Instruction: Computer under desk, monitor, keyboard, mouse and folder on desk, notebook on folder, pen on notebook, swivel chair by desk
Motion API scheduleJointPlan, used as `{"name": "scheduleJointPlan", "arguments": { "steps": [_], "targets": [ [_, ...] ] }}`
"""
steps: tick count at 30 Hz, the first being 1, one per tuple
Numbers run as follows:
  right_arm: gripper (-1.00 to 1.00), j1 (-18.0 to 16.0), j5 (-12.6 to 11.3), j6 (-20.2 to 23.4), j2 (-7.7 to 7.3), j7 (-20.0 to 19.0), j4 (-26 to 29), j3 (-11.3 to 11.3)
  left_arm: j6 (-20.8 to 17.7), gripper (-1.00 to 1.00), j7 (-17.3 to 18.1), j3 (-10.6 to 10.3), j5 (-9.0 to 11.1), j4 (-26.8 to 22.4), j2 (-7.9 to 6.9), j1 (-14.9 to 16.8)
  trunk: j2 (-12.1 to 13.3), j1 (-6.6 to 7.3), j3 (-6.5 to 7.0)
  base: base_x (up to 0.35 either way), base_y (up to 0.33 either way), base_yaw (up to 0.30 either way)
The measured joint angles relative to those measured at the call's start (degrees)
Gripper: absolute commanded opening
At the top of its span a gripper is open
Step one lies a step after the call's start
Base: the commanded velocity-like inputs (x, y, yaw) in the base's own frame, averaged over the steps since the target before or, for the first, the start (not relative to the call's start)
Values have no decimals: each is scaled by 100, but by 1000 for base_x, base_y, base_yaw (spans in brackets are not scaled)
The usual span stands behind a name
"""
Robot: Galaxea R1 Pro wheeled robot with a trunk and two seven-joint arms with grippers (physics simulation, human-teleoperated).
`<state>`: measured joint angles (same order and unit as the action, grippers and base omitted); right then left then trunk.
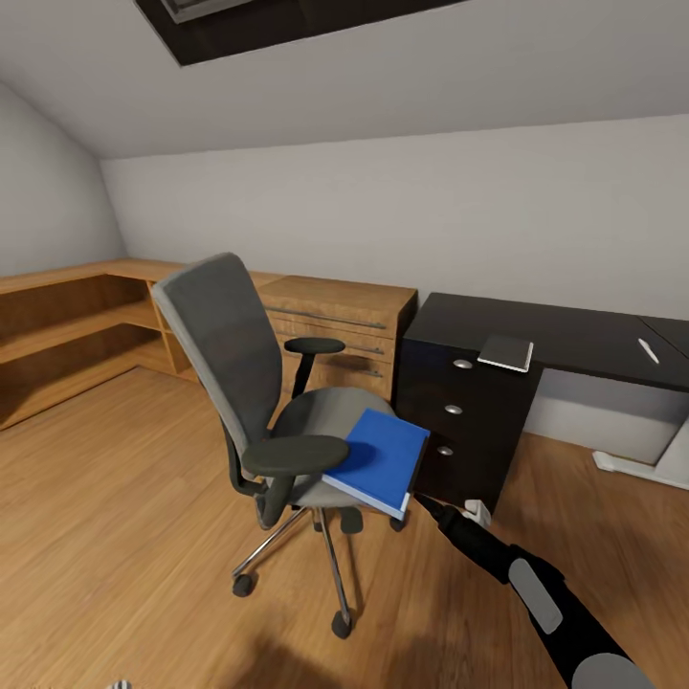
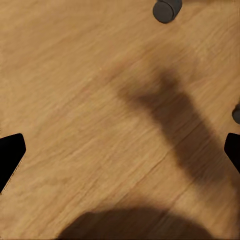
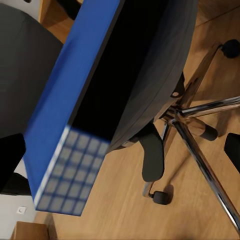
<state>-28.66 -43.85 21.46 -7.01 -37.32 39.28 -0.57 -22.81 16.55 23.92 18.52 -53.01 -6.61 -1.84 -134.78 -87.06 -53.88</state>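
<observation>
The right hand (image 1: 419, 498) is reaching the near corner of the blue folder (image 1: 380, 459), which is overhanging the swivel chair (image 1: 277, 402) seat; its grip cannot be told. A nudge risks tipping the folder to the floor. The left hand (image 2: 120, 150) is hanging apart over the floor.

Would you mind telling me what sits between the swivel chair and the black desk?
In the head view, my right arm reaches over the wood floor between the swivel chair and the desk; the blue folder overhangs the seat toward the desk's drawers.
</observation>
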Motion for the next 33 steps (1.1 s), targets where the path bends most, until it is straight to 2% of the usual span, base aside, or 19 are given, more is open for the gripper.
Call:
{"name": "scheduleJointPlan", "arguments": {
  "steps": [7,15,26,33],
  "targets": [
    [100,1,-4,8,6,-45,60,0,214,100,-4,-37,-16,223,0,0,0,0,-15,0,0,80],
    [100,0,-11,20,-7,-68,77,-17,243,100,-5,-42,-16,270,0,0,0,0,-56,0,0,126],
    [100,3,-1,-7,-11,-464,81,-29,250,100,0,-45,-18,282,0,0,0,1,-63,15,0,12],
    [100,2,1,-8,-17,-502,72,-33,251,100,3,-45,-19,283,0,0,0,0,-63,70,0,0]
  ]
}}
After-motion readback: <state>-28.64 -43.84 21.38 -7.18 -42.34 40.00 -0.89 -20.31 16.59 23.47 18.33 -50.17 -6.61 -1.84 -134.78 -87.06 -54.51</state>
